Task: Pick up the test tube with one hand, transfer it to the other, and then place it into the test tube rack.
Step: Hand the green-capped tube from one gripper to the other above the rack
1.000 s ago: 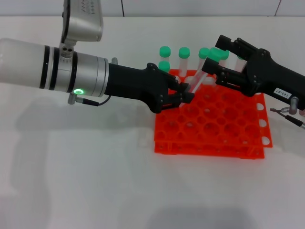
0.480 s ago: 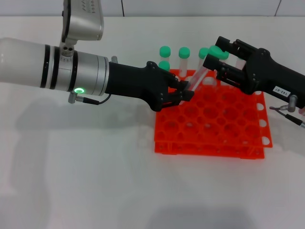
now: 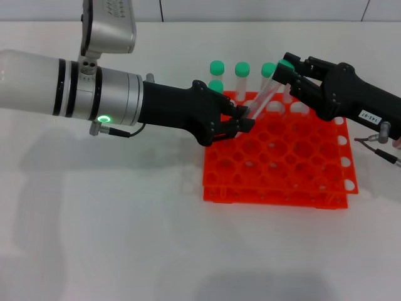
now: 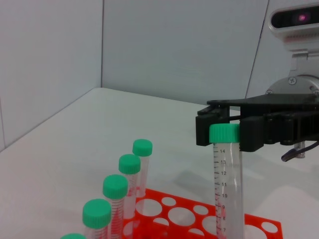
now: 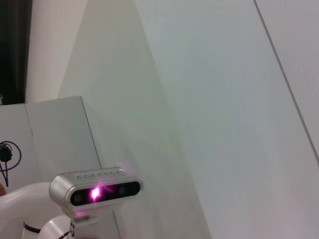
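Two grippers meet at the hand-over: left gripper (image 3: 243, 120) pinches the test tube (image 3: 263, 97) low, right gripper (image 3: 289, 70) closes on its cap, so next the left likely must release.

A white table (image 3: 113, 238) is carrying the work. The orange-red test tube rack (image 3: 276, 163) is sitting directly on it, toward the right side, with green-capped tubes (image 3: 242, 70) standing along the rack's far edge.

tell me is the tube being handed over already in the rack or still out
Out. The test tube slants above the test tube rack, its lower end in the left gripper and its green cap at the right gripper.
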Robot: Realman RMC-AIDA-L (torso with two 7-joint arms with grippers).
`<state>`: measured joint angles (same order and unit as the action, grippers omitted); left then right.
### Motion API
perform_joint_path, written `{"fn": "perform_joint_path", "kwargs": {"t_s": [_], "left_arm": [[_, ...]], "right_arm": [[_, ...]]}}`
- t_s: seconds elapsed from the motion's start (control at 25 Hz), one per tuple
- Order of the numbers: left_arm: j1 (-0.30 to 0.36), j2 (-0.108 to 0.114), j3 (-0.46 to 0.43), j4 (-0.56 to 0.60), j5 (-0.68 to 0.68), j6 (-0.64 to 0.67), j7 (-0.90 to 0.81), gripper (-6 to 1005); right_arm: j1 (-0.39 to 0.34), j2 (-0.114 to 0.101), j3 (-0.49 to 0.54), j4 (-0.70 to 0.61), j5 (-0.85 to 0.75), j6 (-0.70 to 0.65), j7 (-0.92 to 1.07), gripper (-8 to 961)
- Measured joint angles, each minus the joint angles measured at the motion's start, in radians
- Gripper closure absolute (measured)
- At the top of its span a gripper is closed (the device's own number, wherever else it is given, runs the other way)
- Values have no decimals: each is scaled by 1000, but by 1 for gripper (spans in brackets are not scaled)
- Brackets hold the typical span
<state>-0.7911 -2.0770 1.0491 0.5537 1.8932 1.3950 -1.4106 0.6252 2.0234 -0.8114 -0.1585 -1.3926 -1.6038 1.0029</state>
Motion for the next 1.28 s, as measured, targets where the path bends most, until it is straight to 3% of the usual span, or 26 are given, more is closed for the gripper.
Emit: {"fn": "perform_joint_path", "kwargs": {"t_s": [0.36,0.68,1.0,1.2,1.28], "left_arm": [[-1,0,0,6,-1,-10,-19,760],[-3,-1,0,30,2,-15,-105,756],[38,-1,8,145,10,14,-248,753],[89,-1,13,270,48,74,-362,578],[143,-2,18,375,58,98,-426,399]], "right_arm": [[1,0,5,-1,0,2,0,696],[-4,-1,1,-10,1,-4,11,686],[-3,-3,1,-10,0,-6,15,676],[-2,-7,-3,-24,-2,-5,25,669],[-2,-8,-4,-30,-5,-5,25,667]]}}
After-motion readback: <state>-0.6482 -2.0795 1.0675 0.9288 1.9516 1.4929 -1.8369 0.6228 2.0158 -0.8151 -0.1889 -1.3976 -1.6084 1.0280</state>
